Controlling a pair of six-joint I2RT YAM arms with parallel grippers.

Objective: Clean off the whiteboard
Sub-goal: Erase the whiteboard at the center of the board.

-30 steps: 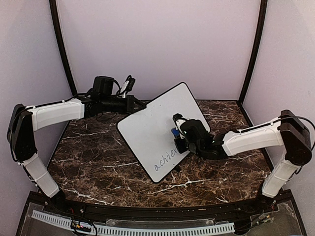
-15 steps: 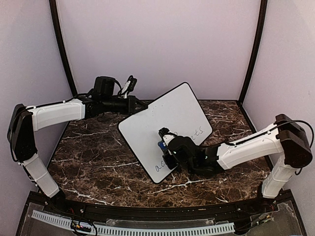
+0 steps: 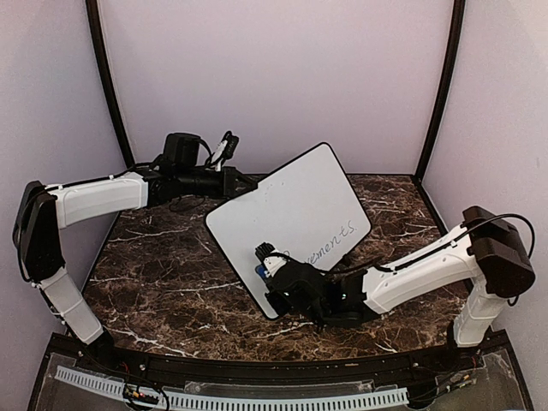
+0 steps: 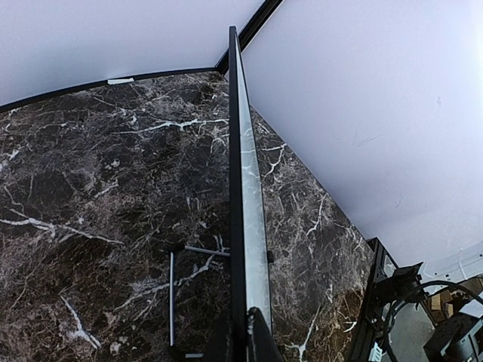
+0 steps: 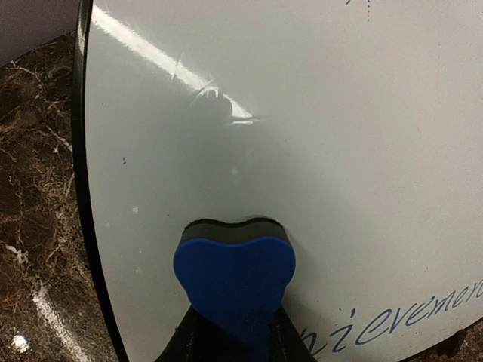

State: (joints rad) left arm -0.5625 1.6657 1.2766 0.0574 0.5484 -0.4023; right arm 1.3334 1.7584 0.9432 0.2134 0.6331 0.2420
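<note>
- whiteboard [image 3: 291,218] stands tilted on its lower-right edge over the middle of the marble tabletop [image 3: 154,257]. Its top corner leans toward the far edge and its bottom corner sits closer to the near edge.
- left gripper [image 3: 242,183] is clamped on the board's upper-left frame edge, on the far-left side of the table. In the left wrist view the 2 fingers [image 4: 256,343] flank the thin black frame, with the board seen edge-on [image 4: 245,188].
- right gripper [image 3: 272,272] is at the board's lower-left part, near its bottom corner, closed on a blue eraser [image 3: 260,271].
- right wrist view: the eraser [image 5: 234,275] is pinched between the jaws (blue body, dark felt layer on top), and the felt side is pressed flat against the white face [image 5: 302,136].
- blue handwriting [image 3: 328,244] runs along the board's lower-right edge, to the right of the eraser. The wrist view shows letters like "ieveme" [image 5: 400,320], partly cut off.
- the board face above and to the left of the eraser shows no writing, only a few small specks.
- right arm reaches in low from the right edge of the table toward the centre.
</note>
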